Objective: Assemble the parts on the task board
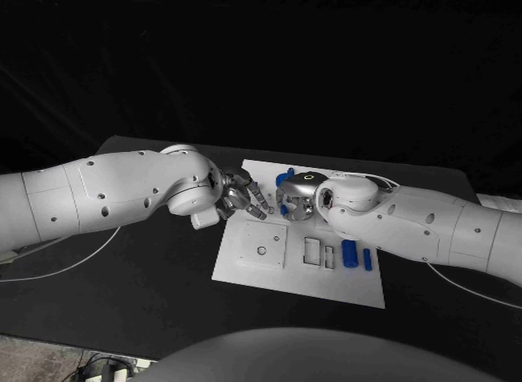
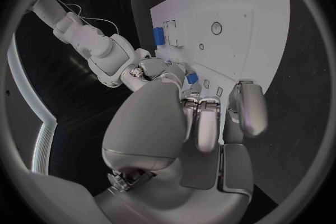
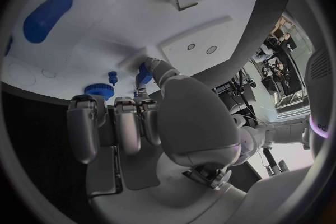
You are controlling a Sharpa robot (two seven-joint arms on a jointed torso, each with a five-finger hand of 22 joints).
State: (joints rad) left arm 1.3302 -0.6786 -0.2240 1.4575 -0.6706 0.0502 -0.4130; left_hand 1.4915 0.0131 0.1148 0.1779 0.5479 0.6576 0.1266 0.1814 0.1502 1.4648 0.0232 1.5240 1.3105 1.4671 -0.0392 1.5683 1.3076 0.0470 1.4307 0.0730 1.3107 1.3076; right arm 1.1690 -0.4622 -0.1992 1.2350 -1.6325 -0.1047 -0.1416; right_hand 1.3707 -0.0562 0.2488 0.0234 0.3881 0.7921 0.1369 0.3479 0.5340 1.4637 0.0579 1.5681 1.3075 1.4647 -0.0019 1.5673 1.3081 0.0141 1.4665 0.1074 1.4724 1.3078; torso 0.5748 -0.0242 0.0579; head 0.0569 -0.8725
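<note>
I see the task board (image 1: 255, 274) lying in the centre of the head frame, with a blue cylinder part (image 1: 349, 253) near its right edge. Just above centre, my right hand (image 1: 298, 199) pinches a small blue part (image 3: 143, 74) over the board. My left hand (image 1: 240, 199) hangs beside it, fingers curled; whether it grips anything I cannot tell.

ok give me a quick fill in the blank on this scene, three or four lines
1. The task board is coloured ____.
2. The loose cylinder lying on the board near the right arm is coloured ____.
3. The table under the board is coloured ____.
4. The left hand and right hand meet over the ____.

Missing words: white; blue; black; board
</note>
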